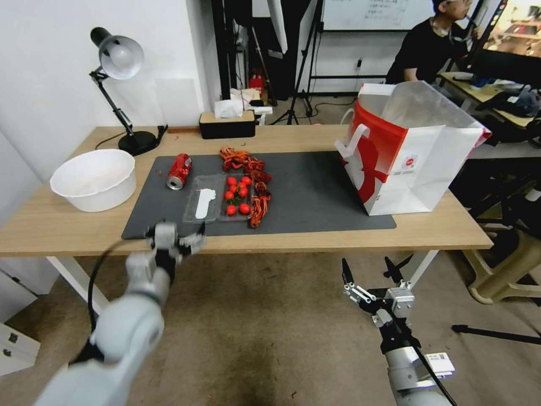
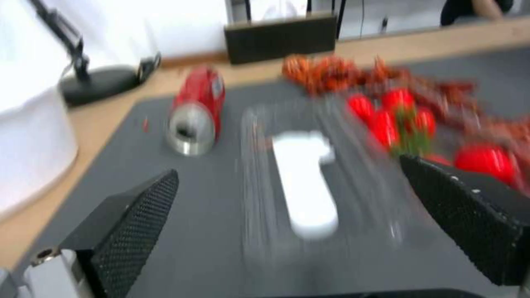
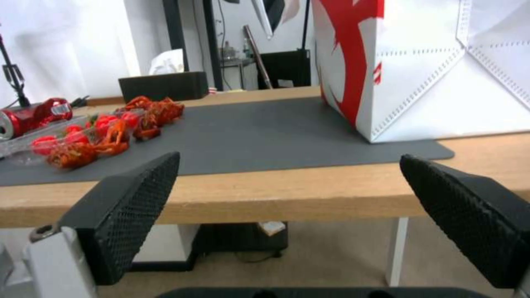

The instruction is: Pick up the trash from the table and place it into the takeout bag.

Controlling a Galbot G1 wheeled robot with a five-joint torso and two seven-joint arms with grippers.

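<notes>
**Reaching in over the near edge for the clear tray**

From the head camera, I am holding my left gripper [image 1: 176, 235] at the near edge of the table [image 1: 67, 225], fingers spread wide and gripping nothing, lined up with the clear plastic tray [image 1: 217, 198] on the dark grey mat [image 1: 315, 192]. The tray is carrying cherry tomatoes [image 1: 237, 194] and a white strip; crayfish shells [image 1: 248, 166] are lying along its far and right sides, and a crushed red can [image 1: 179, 171] is lying just to its left. The takeout bag [image 1: 414, 152] is standing upright at the mat's right end, mouth gaping, which I judge makes dropping things in easy. My right gripper [image 1: 369, 276] is waiting below the table edge, wide open and empty.

From my left wrist, I am looking between my pads [image 2: 138, 215] straight onto the tray [image 2: 309, 182], the can [image 2: 198, 109] beside it.

From my right wrist, I am facing the table's front edge, the bag [image 3: 430, 70] rising ahead, the mat [image 3: 265, 132] running toward the shells [image 3: 152, 111].
</notes>
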